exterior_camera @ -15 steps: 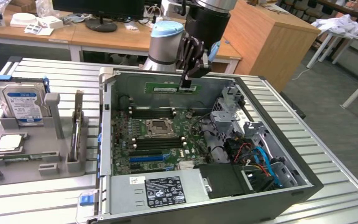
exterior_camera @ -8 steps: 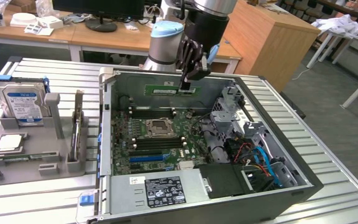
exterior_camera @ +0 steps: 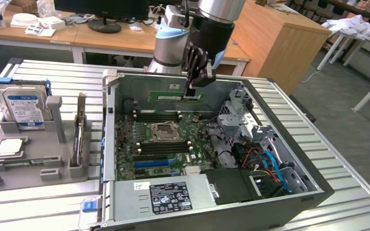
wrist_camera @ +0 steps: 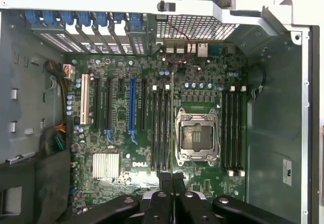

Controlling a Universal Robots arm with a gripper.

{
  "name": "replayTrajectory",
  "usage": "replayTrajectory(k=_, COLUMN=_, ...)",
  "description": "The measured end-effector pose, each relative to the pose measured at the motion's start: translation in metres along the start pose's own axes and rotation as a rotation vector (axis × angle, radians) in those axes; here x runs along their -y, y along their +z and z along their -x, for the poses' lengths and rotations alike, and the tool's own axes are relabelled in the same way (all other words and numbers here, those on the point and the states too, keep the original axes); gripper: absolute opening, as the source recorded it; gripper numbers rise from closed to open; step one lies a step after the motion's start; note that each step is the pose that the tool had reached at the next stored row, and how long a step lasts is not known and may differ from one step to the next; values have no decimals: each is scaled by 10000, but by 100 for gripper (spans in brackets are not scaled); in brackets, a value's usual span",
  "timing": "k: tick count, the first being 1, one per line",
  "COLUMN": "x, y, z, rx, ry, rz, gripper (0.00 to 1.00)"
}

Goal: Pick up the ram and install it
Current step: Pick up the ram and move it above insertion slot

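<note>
In the exterior view the hand [exterior_camera: 192, 92] is clamped on the ram [exterior_camera: 169, 96]. It holds the stick level and on edge inside the open computer case [exterior_camera: 313, 192], above the motherboard [exterior_camera: 165, 144], towards the worktop's [exterior_camera: 37, 202] far edge. In the wrist view the ram [wrist_camera: 173, 118] shows edge-on between the fingers [wrist_camera: 158, 206], over the memory slots [wrist_camera: 161, 128] beside the CPU socket [wrist_camera: 196, 135].

Identify your arm [exterior_camera: 218, 7] by its silver tubes, pale-blue joint caps [exterior_camera: 171, 32], black wrist housing [exterior_camera: 211, 36] and black linkage claw [exterior_camera: 190, 94].
</note>
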State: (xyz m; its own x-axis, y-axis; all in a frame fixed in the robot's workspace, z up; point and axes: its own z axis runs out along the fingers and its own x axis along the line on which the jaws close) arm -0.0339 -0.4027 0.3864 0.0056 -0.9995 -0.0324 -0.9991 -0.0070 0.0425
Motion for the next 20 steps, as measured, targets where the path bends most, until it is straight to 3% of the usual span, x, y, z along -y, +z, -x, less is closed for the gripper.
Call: replayTrajectory(k=20, x=-4, y=249, z=-8, rx=24, ry=55, rz=-3, gripper=13)
